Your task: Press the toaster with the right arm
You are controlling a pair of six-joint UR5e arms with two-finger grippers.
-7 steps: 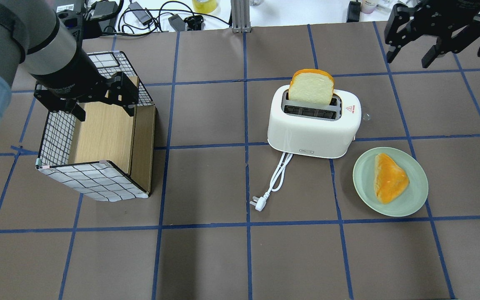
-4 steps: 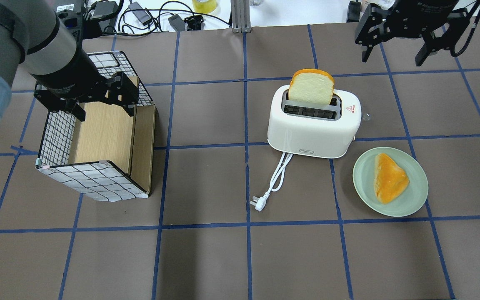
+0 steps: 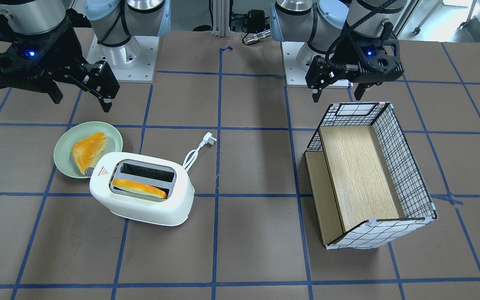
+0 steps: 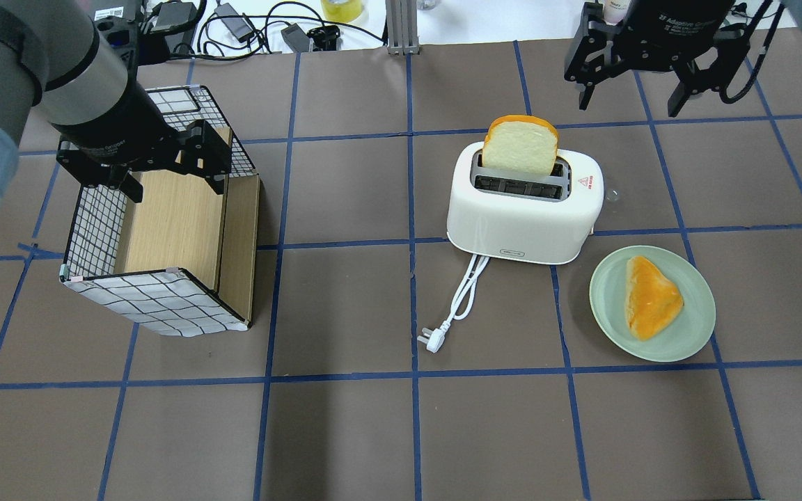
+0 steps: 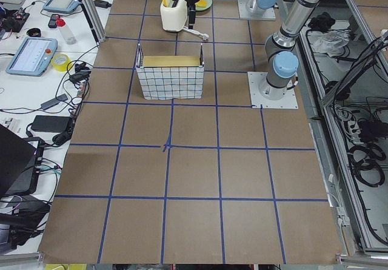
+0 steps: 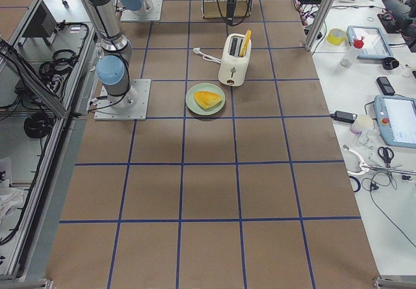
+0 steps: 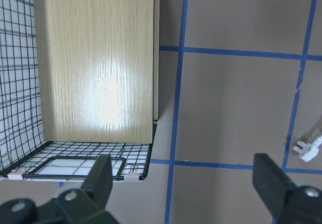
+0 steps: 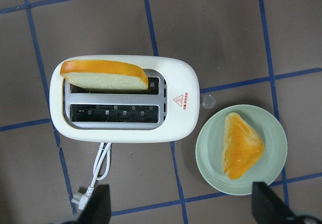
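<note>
The white two-slot toaster stands right of the table's middle, with a bread slice upright in its far slot. It also shows in the front view and the right wrist view. A small round knob sticks out at the toaster's right end. My right gripper is open and empty. It hangs in the air beyond and to the right of the toaster and touches nothing; it also shows in the front view. My left gripper is open and empty above the wire basket.
A green plate with a piece of orange-crusted bread lies close to the toaster's front right. The white cord with plug trails toward me from the toaster. The basket with its wooden insert stands on the left side of the table.
My right gripper has moved left in the overhead view, closer to the toaster's far right side, and stays open. The left arm, toaster and plate have not moved.
</note>
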